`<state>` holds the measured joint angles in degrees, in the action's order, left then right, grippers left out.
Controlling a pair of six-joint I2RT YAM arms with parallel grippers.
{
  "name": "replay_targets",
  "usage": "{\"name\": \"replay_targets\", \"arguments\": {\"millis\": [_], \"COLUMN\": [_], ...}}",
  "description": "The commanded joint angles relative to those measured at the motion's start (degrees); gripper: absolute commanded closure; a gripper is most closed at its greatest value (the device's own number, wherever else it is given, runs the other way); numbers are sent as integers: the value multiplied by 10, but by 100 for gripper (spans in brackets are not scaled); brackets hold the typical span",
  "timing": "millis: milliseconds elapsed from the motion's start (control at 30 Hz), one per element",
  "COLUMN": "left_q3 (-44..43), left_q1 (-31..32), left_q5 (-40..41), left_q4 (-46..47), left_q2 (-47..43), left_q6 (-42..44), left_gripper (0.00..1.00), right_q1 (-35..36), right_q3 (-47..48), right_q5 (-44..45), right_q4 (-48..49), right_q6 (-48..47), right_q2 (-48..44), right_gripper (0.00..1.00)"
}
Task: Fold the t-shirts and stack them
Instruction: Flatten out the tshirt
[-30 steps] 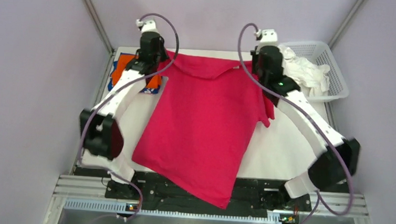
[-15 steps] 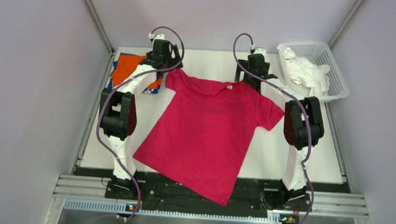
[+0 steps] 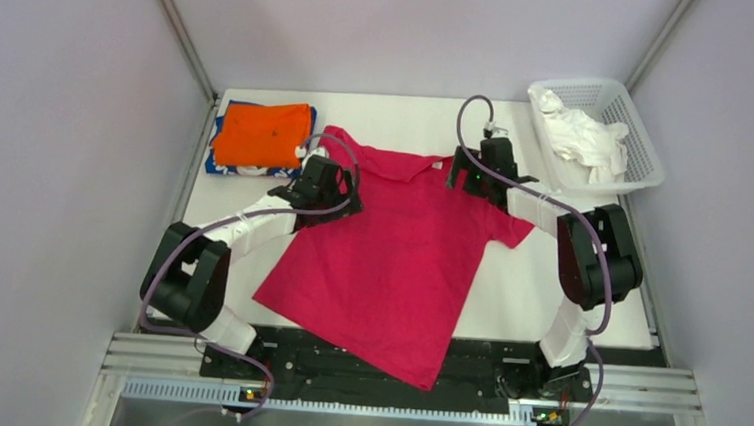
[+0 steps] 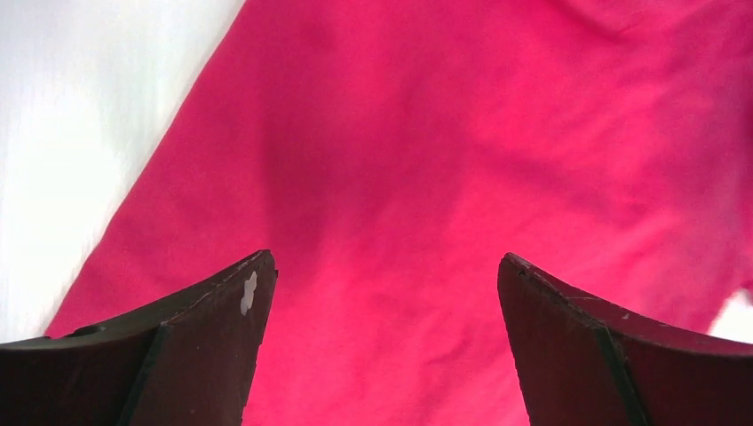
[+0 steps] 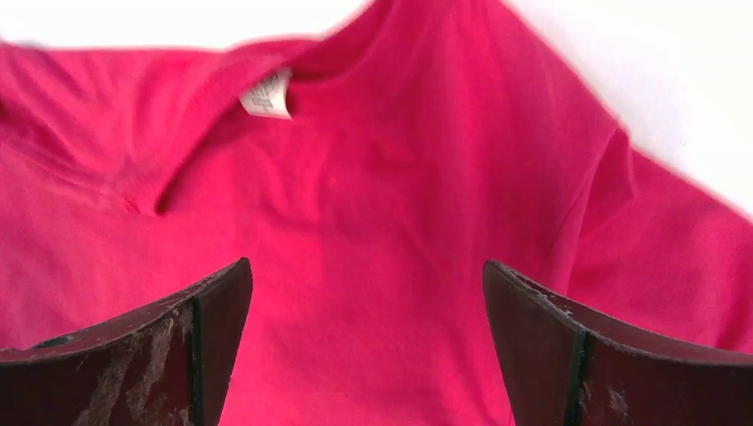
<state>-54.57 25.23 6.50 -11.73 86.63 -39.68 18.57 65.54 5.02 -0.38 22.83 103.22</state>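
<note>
- Top view: the magenta-red t-shirt point(image 3: 401, 245) lies spread face up on the white table point(image 3: 538, 284), but skewed. Its collar points to the far side, and its lower hem hangs over the near edge onto the black base rail.
- The left gripper point(image 3: 332, 192) hovers over the shirt's left shoulder and the right gripper point(image 3: 471, 174) over the right shoulder.
- A folded orange t-shirt point(image 3: 261, 133) sits on a blue t-shirt point(image 3: 218, 167) at the far left corner. The white mesh basket point(image 3: 647, 172), with white cloth in it, stands at the far right.
- Left wrist view: the fingers point(image 4: 213, 311) stand wide apart with nothing between them, above smooth red cloth.
- Right wrist view: the jaws gape equally wide and hold nothing. The neck label point(image 5: 266, 93) and a rumpled collar lie ahead, with the sleeve point(image 5: 675, 240) to the right.
- Risks: the skew would likely make any fold come out crooked. The overhanging hem could catch on the rail or drag the shirt off, and a pinch at the bunched collar may take only one layer.
</note>
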Motion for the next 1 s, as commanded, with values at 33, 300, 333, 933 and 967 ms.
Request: {"name": "replay_targets", "arguments": {"millis": [33, 300, 333, 933, 967], "left_q3": [17, -123, -153, -673, -672], "left_q1": [-9, -12, -12, -4, -2], "left_q5": [11, 69, 71, -105, -111], "left_q4": [-9, -68, -79, -116, -119], "left_q2": [38, 207, 230, 527, 519], "left_q6": [-65, -75, -74, 18, 30], "left_gripper": [1, 1, 2, 1, 1], "right_q1": [-3, -2, 1, 348, 349], "right_q3": [-31, -191, -212, -322, -302], "right_q5": [-22, 5, -1, 109, 118], "right_q4": [39, 79, 76, -18, -23], "right_q6": [46, 141, 152, 165, 143], "right_q2": [-5, -67, -79, -312, -304], "right_gripper": [1, 1, 1, 1, 1]}}
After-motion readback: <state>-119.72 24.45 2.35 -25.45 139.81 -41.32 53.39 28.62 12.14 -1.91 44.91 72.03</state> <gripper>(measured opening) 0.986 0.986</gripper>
